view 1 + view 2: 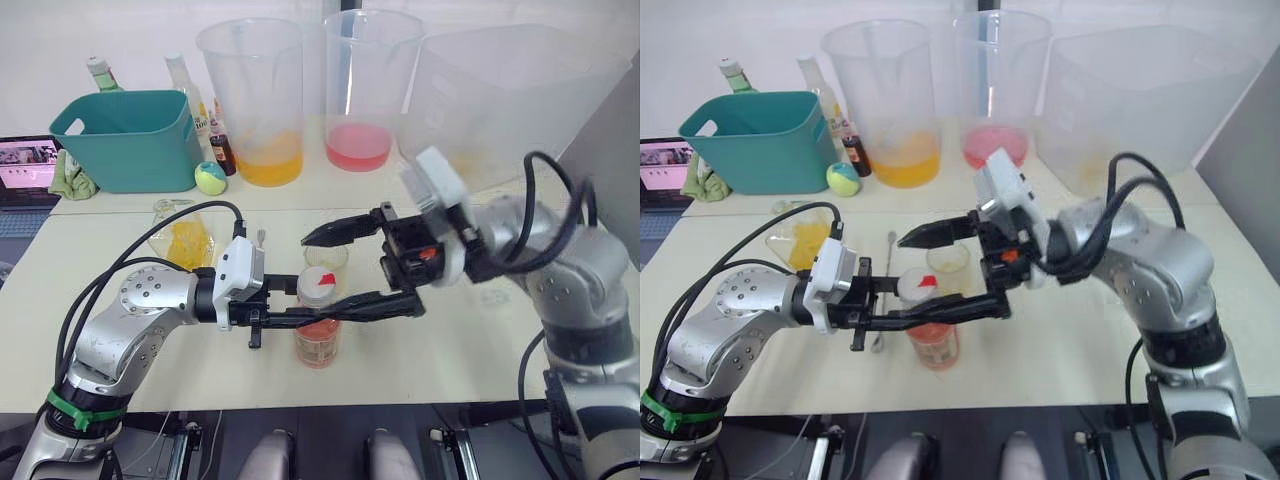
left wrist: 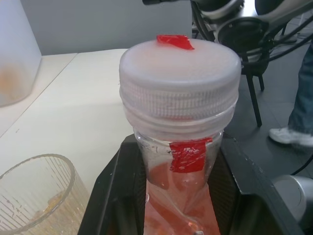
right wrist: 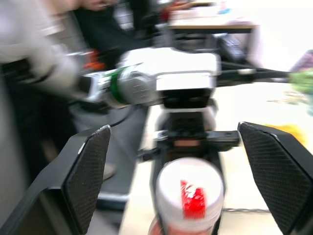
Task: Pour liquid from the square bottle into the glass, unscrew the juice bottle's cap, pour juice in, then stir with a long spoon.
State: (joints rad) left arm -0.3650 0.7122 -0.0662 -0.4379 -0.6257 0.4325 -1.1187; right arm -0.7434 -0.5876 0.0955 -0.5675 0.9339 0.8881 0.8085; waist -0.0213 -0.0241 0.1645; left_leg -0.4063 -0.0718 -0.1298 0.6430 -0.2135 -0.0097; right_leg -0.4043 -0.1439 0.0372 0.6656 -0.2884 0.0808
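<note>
Left wrist view looks straight along the left gripper (image 1: 318,318), whose black fingers are clamped on the neck of the juice bottle (image 2: 182,196), holding it upright on the table (image 1: 470,340) near its front edge. The juice bottle's cap (image 2: 180,81), white with a red mark, sits fully screwed on. Just behind the bottle stands the glass (image 1: 326,260), with what looks like a little yellow liquid in the bottom. The right gripper (image 3: 188,176) is spread wide, one finger to either side of the cap and touching nothing. The square bottle (image 1: 185,235) rests further back on the robot's left, and the long spoon (image 1: 883,290) lies on the table beside the left arm.

Judging by this, the step in hand is unscrewing the cap. The next move calls for the right fingers to close squarely on the ribbed rim, then twist while the left grip keeps the bottle from turning or tipping.
</note>
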